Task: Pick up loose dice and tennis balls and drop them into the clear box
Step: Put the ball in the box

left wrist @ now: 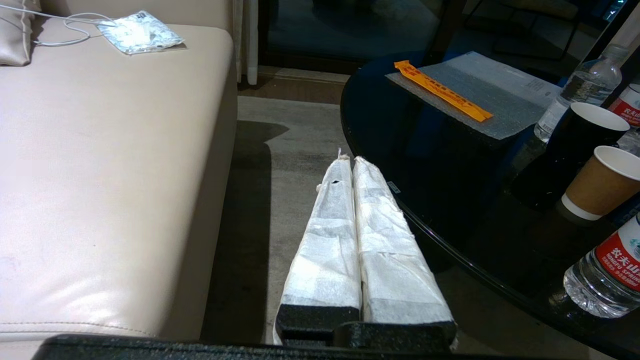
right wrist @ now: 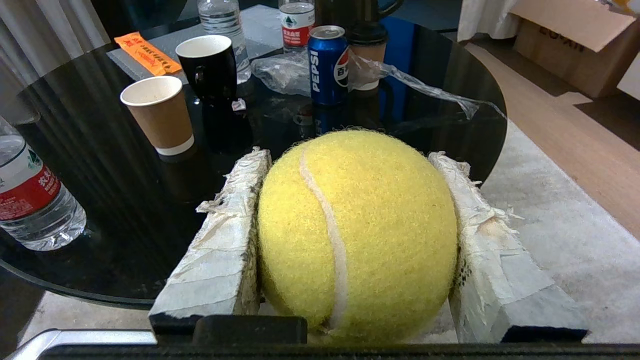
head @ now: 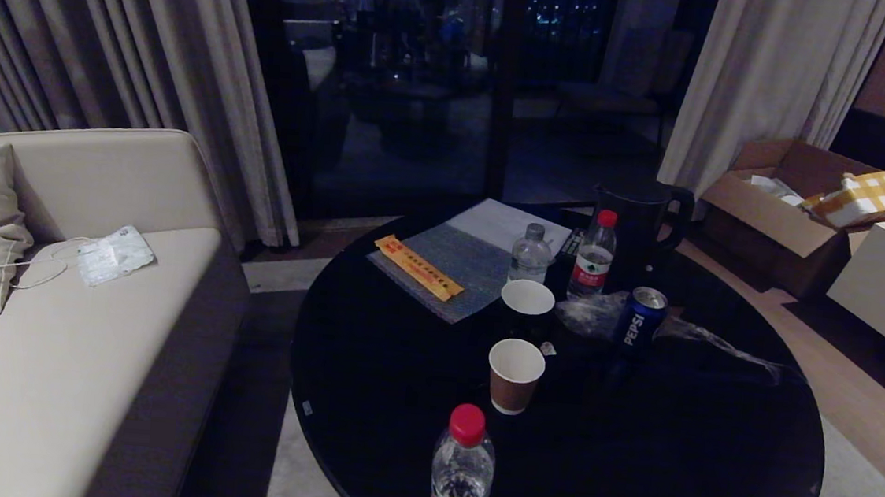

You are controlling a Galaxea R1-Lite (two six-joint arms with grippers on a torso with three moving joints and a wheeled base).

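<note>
Carrying a tennis ball, clear box not in sight.
My right gripper (right wrist: 350, 240) is clamped on a tennis ball (right wrist: 357, 235), held off the near right edge of the round black table (head: 399, 403). My left gripper (left wrist: 350, 165) is pressed closed with nothing in it, parked between sofa (left wrist: 110, 150) and table. I see cups, bottles and a Pepsi can (head: 640, 318) here. Next I need to locate the box, then release over it.

Head overlooks round table (head: 365, 432); wrists share it.
</note>
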